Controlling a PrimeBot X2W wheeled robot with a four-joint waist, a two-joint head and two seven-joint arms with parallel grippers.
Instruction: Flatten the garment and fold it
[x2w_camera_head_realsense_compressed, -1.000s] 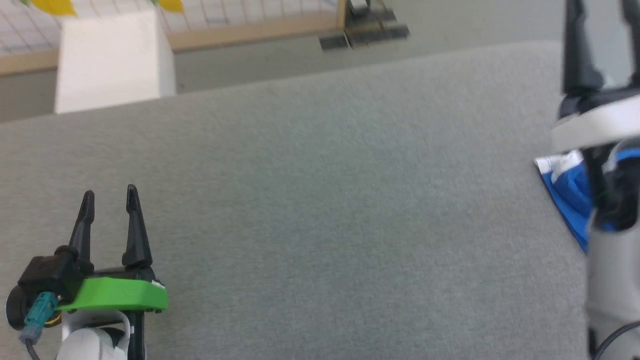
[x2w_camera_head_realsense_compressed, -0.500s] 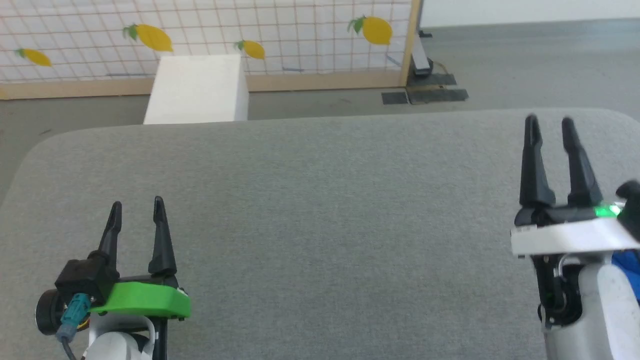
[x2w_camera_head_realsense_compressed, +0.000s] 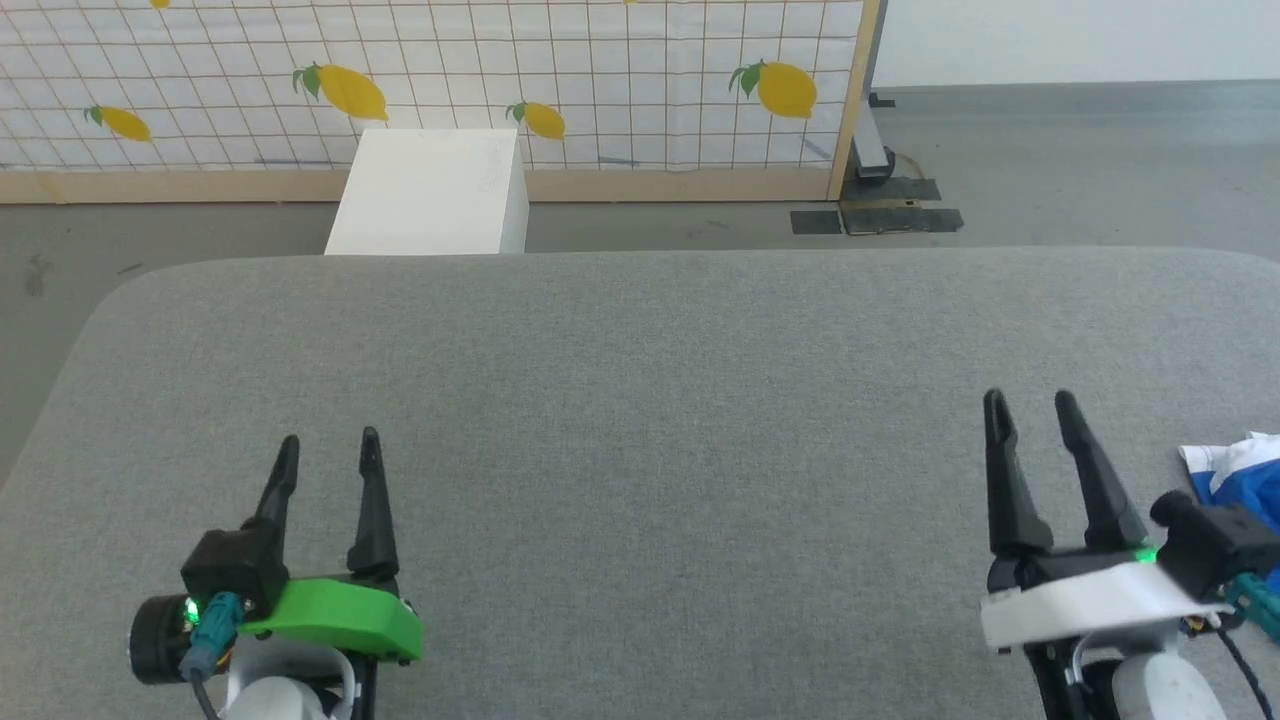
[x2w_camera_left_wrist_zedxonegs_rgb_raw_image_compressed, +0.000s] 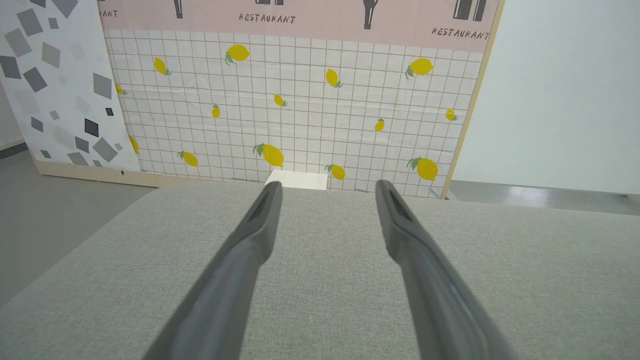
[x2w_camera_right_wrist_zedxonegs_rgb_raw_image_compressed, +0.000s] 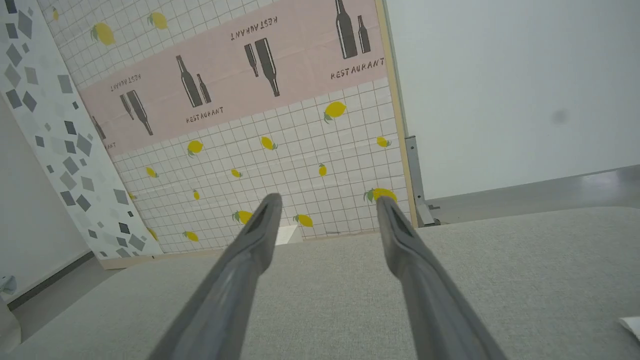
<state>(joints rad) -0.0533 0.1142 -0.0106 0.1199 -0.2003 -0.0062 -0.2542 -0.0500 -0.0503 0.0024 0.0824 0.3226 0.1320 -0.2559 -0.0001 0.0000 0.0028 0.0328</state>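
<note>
The garment (x2w_camera_head_realsense_compressed: 1240, 470), bright blue with a white band, lies at the right edge of the grey padded table (x2w_camera_head_realsense_compressed: 660, 400), partly cut off by the frame and hidden behind my right wrist. A white corner of the garment (x2w_camera_right_wrist_zedxonegs_rgb_raw_image_compressed: 631, 327) also peeks in at the lower right of the right wrist view. My right gripper (x2w_camera_head_realsense_compressed: 1030, 403) stands open just left of the garment, not touching it, nothing between its fingers. My left gripper (x2w_camera_head_realsense_compressed: 328, 447) is open over the table's near left, far from the garment. The left gripper (x2w_camera_left_wrist_zedxonegs_rgb_raw_image_compressed: 326, 187) and right gripper (x2w_camera_right_wrist_zedxonegs_rgb_raw_image_compressed: 327, 200) both show empty, spread jaws in their wrist views.
A white box (x2w_camera_head_realsense_compressed: 430, 195) stands on the floor beyond the table's far edge. Behind it runs a lemon-print grid panel (x2w_camera_head_realsense_compressed: 450, 80) with a wooden frame and a metal foot (x2w_camera_head_realsense_compressed: 880, 200). Grey floor surrounds the table's rounded left corner.
The head camera has swung, bringing more of the table's far edge and the back wall into view. Relative to the table, my right gripper has come down and toward me, beside the garment. Both grippers stayed open.
</note>
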